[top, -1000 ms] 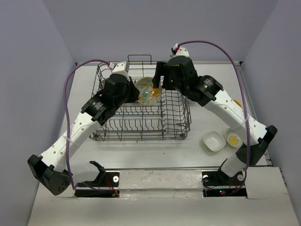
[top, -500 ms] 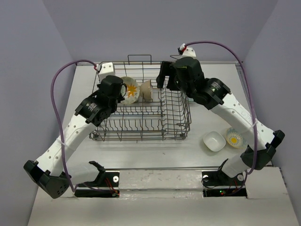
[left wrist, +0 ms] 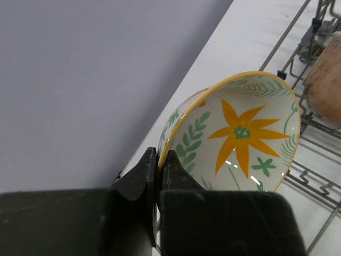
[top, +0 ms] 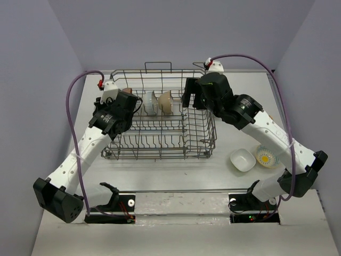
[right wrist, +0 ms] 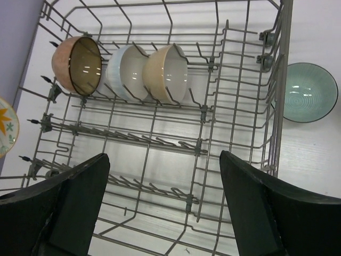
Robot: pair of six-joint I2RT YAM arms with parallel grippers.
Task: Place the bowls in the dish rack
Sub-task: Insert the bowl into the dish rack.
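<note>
**Loading in progress.** The left gripper [left wrist: 160,160] is clamped on the rim of a glossy cream ceramic bowl painted with an orange flower and green leaves [left wrist: 240,138]. It carries the bowl on edge just outside the left wall of the grey wire dish rack [top: 160,148]. The right gripper [right wrist: 162,159] hangs over the rack's right side, fingers spread wide and holding nothing.

Three smooth round bowls stand on edge, side by side, between the thin upright wires of the rack's back row: a brown-glazed bowl [right wrist: 77,64], a white bowl [right wrist: 125,69] and a tan bowl [right wrist: 166,72]. A pale teal bowl with a ringed interior [right wrist: 309,92] sits on the white table [top: 160,170] just outside the right wall. A squarish white bowl [top: 242,159] and a small flower-patterned bowl [top: 265,156] lie nearer the right arm's base.

The next move probably calls for swinging the flowered bowl over the wall and lowering it, tilted, into a free slot. The slick glaze may let the rim grip slip.
</note>
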